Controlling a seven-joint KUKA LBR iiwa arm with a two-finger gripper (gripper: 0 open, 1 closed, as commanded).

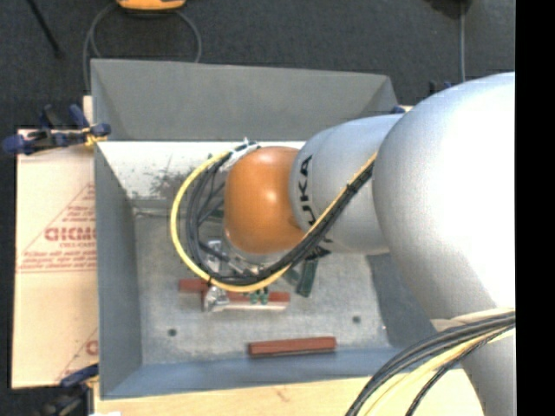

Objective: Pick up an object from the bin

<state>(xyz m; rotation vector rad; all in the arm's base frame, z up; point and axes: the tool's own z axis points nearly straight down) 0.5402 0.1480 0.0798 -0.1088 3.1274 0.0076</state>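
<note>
The gripper (227, 298), released or clenched I cannot tell, hangs low over a red strip (190, 286) just behind and left of the bar (292, 347), so it should centre across that strip's width, clamp squarely, then lift straight up.

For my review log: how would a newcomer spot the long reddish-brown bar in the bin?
Find the grey metal bin, then its floor's near edge, below the arm's orange cover. The reddish-brown bar lies flat there, alone and exposed, unlike the similar reddish piece half hidden under the arm.
</note>
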